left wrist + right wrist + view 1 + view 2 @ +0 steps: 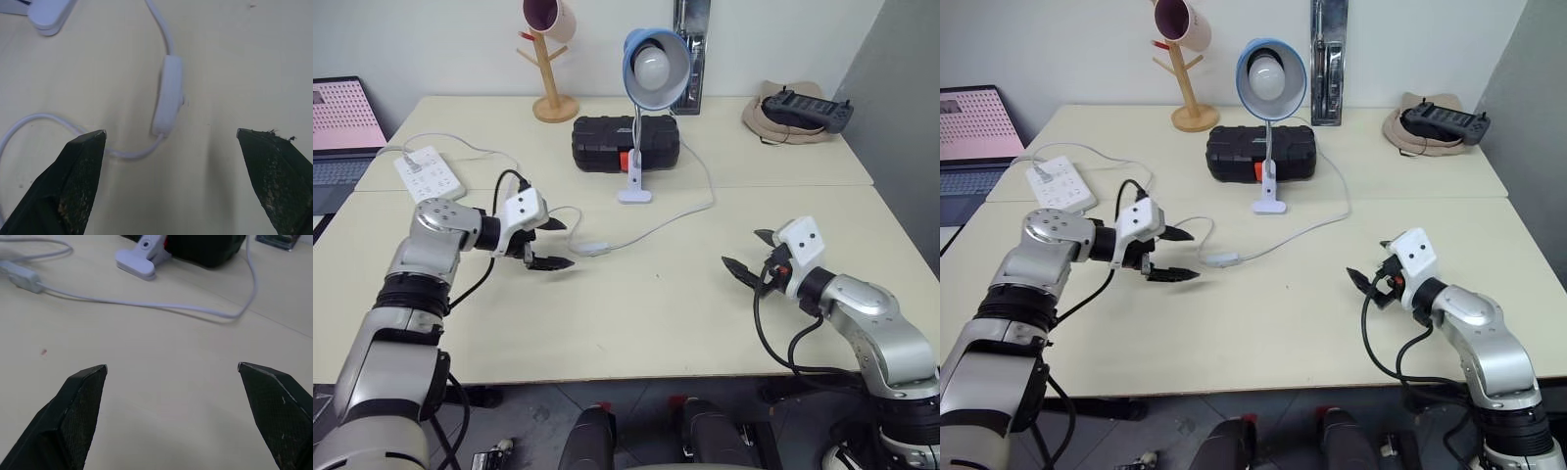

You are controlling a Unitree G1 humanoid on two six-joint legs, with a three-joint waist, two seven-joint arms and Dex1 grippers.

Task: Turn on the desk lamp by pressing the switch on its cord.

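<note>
A small white switch (pixel 594 248) lies flat on the table (pixel 636 304) along the thin white cord (pixel 680 217) in front of the blue desk lamp (pixel 651 69), with the left gripper (pixel 551 244) just beside it, spread wide and empty, and the right gripper (pixel 751 253) well apart, equally wide and empty

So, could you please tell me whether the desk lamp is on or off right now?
Off, it seems: the desk lamp has a plain white bulb with no glow, and the switch lies untouched ahead of the left pincer.
</note>
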